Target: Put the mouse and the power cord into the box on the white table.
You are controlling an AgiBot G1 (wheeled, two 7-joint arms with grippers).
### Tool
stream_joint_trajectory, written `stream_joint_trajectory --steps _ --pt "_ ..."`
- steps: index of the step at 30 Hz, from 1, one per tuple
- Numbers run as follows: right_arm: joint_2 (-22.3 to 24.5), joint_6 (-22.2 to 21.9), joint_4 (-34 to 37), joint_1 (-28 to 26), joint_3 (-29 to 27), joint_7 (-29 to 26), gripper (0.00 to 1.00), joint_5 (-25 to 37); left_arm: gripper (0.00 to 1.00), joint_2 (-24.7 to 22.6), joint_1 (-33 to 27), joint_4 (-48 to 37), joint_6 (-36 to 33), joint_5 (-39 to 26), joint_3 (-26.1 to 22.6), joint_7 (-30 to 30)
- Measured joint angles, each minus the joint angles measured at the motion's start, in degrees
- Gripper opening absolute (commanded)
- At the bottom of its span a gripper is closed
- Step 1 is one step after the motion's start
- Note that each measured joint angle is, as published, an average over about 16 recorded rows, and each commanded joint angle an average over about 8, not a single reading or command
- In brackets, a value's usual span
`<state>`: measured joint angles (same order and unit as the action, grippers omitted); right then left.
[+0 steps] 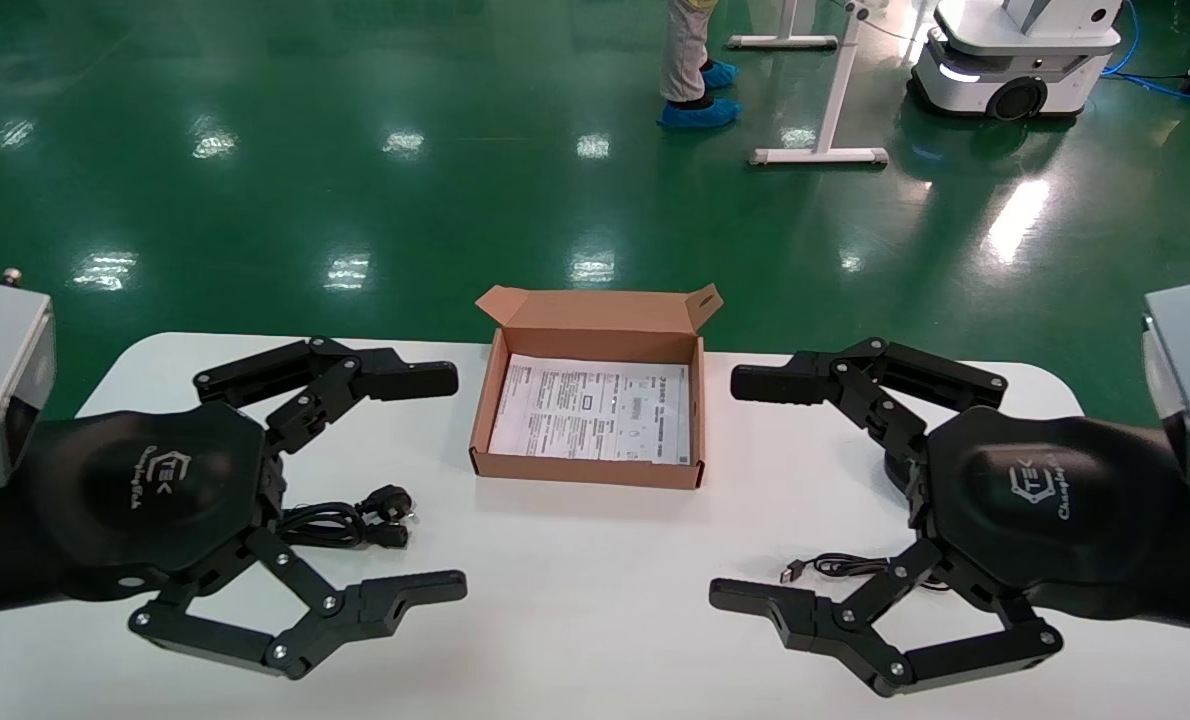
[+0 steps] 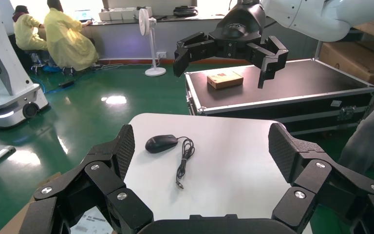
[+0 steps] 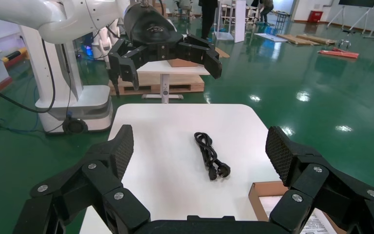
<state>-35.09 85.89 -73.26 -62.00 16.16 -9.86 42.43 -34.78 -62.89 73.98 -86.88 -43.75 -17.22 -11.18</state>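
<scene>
Both pincers reach in from the side edges of the head view, hovering over the white worktop (image 1: 595, 600) with their fingers spread wide and nothing between them. On the robot's left, the left pincer (image 1: 440, 480) points toward the middle of the worktop; the right pincer (image 1: 745, 490) mirrors it from the other side, and their fingertips face each other across a bare strip.

Just under the left pincer lies the power cord (image 1: 350, 520), a thick black coil flat on the worktop. Its long axis in the head view runs left to right, and the chunky plug end points toward the middle of the worktop. In the right wrist view the same cord (image 3: 210, 156) shows as a narrow bundle with its plugs at the nearer end.

Beneath the right pincer the mouse is mostly hidden in the head view; only its thin cable shows, trailing toward the centre and ending in the silver plug. The left wrist view shows it whole: the mouse (image 2: 161, 143) sits flat, its long axis crossing the worktop, with the cable looping from one end and running back toward that camera.

Farther back, between the two pincers, sits the box (image 1: 483, 420), open, with its lid flap upright on the far side and a white printed sheet on its bottom. It is apart from both the cord and the mouse.

Beyond the worktop stretches a glossy green floor (image 1: 255, 180).
</scene>
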Motion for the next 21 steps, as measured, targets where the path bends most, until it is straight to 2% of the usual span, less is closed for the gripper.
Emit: stream_joint_trajectory --steps 5,10,15,21 --pt "0.1 1.1 1.0 -1.2 0.4 2.8 1.0 2.4 1.0 -0.1 -4.4 -0.1 -1.6 -4.8 -3.5 -1.1" --pt "0.0 2.7 4.0 -3.5 2.1 8.4 1.0 7.0 1.0 -0.4 -11.4 -1.4 -3.4 -12.2 -9.7 -2.0" --pt "0.0 4.0 9.8 -6.5 5.4 16.9 1.0 13.7 1.0 -1.3 -19.7 -5.1 -4.3 -20.8 -17.8 -1.5" --pt "-0.9 3.9 19.5 -10.7 10.2 28.6 1.0 22.7 1.0 -3.8 -28.3 -13.7 -4.3 -30.1 -27.6 2.8"
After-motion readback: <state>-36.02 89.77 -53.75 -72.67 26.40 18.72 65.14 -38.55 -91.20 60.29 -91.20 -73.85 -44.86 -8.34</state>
